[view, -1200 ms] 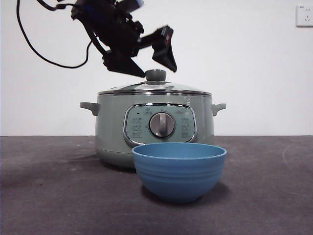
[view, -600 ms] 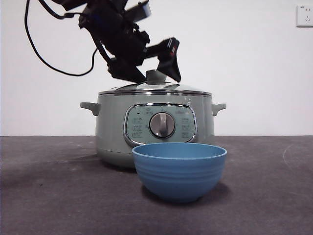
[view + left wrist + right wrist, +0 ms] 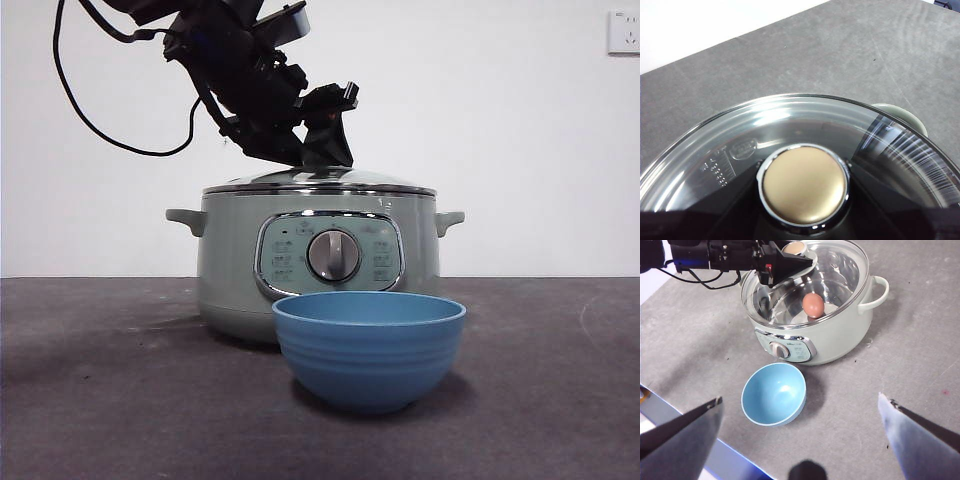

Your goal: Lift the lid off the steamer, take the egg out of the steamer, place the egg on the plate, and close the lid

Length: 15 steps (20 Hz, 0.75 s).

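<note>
One end effector, the left (image 3: 318, 150), clamps the lid (image 3: 318, 181) knob atop the steamer (image 3: 230, 270); a straight, level lift looks safest. The right end effector (image 3: 800, 415) waits agape.

Steamer (image 3: 318, 262) on surface (image 3: 100, 400), centre. Lid (image 3: 318, 181) on steamer. Egg (image 3: 813, 304) inside steamer. Plate (image 3: 368, 348) on surface, directly before steamer. Left end effector (image 3: 318, 150) at lid top.

Behind my worktop (image 3: 90, 400) stands a plain white wall (image 3: 520, 150), evenly lit, with a white socket (image 3: 623, 32) high at one corner. The worktop itself is dark grey, matt and faintly speckled, with soft shadows.
</note>
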Each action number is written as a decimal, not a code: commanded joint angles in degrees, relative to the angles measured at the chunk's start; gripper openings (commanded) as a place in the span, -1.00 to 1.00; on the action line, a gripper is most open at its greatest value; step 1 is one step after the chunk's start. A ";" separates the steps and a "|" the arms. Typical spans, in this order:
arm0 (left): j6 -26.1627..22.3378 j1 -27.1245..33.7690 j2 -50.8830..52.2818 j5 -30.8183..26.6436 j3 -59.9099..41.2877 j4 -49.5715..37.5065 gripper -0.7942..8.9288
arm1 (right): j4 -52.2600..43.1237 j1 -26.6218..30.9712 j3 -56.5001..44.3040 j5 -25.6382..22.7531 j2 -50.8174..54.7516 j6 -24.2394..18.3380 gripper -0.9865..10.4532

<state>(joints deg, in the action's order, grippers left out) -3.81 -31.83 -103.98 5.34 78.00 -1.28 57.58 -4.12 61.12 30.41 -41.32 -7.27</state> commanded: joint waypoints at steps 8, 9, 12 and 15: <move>-0.74 -0.31 7.32 0.68 0.09 -0.55 -0.85 | -0.11 -0.09 0.17 0.11 0.07 0.15 0.33; -0.76 -0.31 8.22 0.66 0.09 -0.37 -0.85 | -0.13 -0.09 0.17 0.11 -0.04 0.13 0.33; -0.81 -0.26 12.41 0.61 0.09 1.27 -0.85 | -1.31 -0.09 0.17 0.11 -1.07 0.15 0.33; -1.05 -0.24 19.28 -1.09 0.09 6.01 -0.85 | -5.14 -0.15 0.17 1.03 -3.52 0.37 0.33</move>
<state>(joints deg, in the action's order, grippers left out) -4.12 -31.94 -86.52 4.47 77.76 7.77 52.53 -4.12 61.12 31.31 -44.88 -7.22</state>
